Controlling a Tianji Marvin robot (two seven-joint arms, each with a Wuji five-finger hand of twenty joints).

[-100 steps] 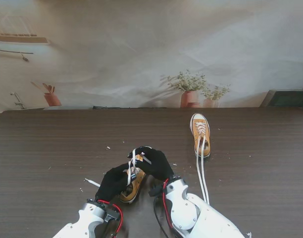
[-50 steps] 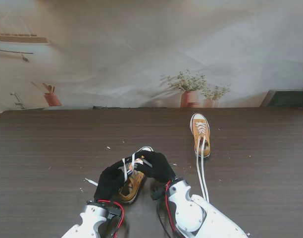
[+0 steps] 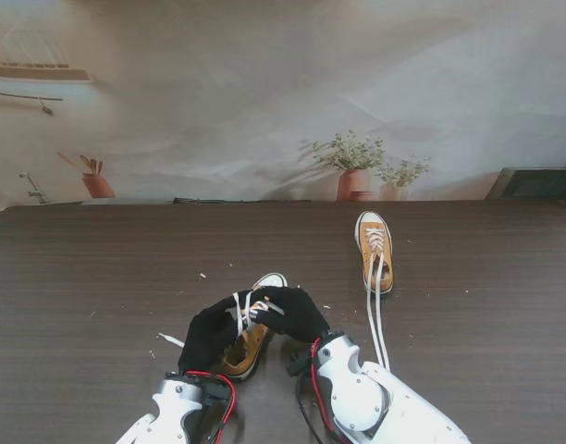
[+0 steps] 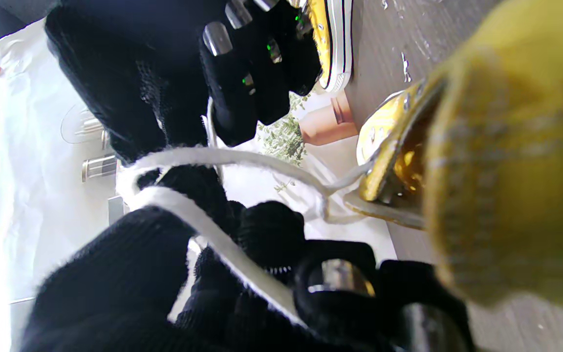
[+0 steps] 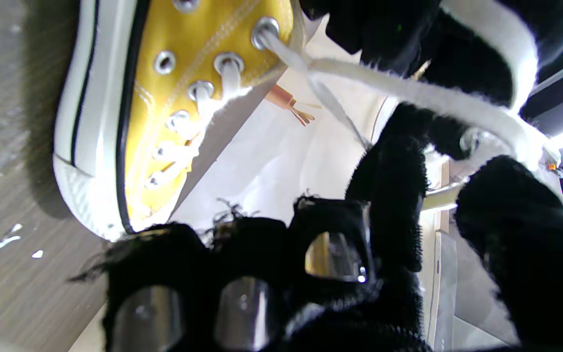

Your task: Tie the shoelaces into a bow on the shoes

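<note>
Over near shoe (image 3: pixel 251 335), both hands gripping lace (image 3: pixel 238 313)

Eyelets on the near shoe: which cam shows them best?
Right wrist view: the eyelets run in a clear row with the lace leaving the last one. Left wrist shows only a blurred few. From the stand, both hands cover the near shoe.

Both shoes are mustard yellow with white soles and toe caps, the near shoe (image 3: pixel 251 333) low in the middle of the frame and the far shoe (image 3: pixel 374 250) right of centre; a thin black stripe edges the near sole. Their laces (image 3: pixel 239 313) are white. The table (image 3: pixel 98 277) is dark brown with fine woodgrain, and both hands, left hand (image 3: pixel 209 335) and right hand (image 3: pixel 292 313), wear black gloves on white arms.
</note>
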